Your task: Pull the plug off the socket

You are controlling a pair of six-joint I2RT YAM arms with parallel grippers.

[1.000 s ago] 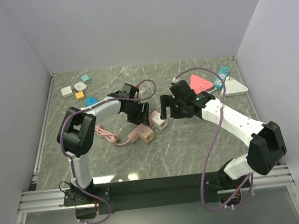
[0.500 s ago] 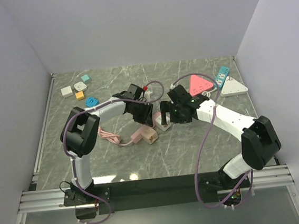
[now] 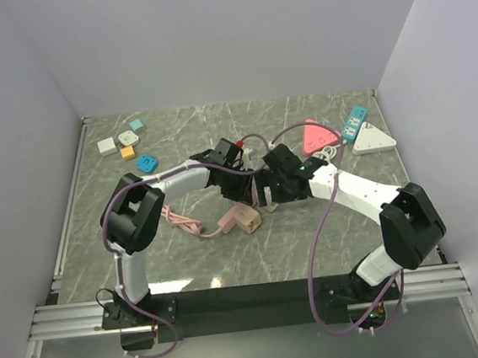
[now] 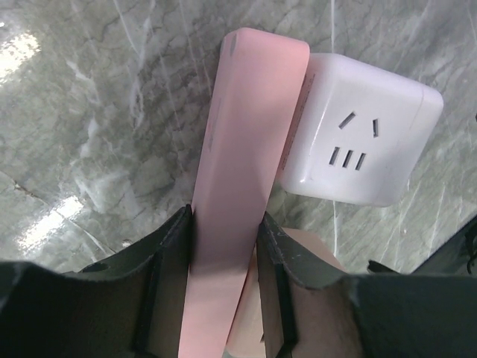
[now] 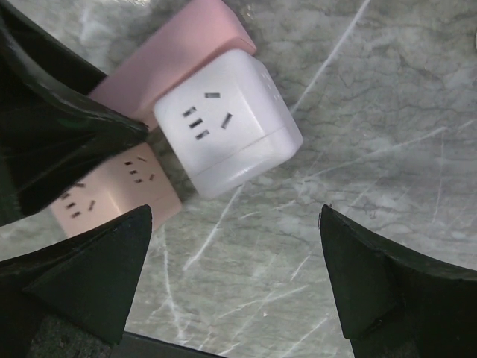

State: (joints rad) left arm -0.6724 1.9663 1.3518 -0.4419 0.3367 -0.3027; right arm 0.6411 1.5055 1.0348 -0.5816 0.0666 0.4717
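Left gripper (image 4: 223,224) pinching the pink plug (image 4: 250,134), right gripper (image 5: 232,216) wide above the white socket (image 5: 227,119).
If I pull now, the unheld socket likely drags along.

This is a robotics lab test cell. Plain pale partition walls (image 3: 208,38) box in a grey marble-patterned worktop (image 3: 313,239). Two white-and-black robot arms (image 3: 175,177) are bolted by a silver aluminium-profile rail (image 3: 74,317) on the near side of the left claw (image 3: 240,194). Small coloured plastic blocks (image 3: 126,147) lie scattered beyond it.

Pink plug (image 4: 240,149), white socket (image 4: 365,142), grey-green veined marble table (image 4: 89,112)
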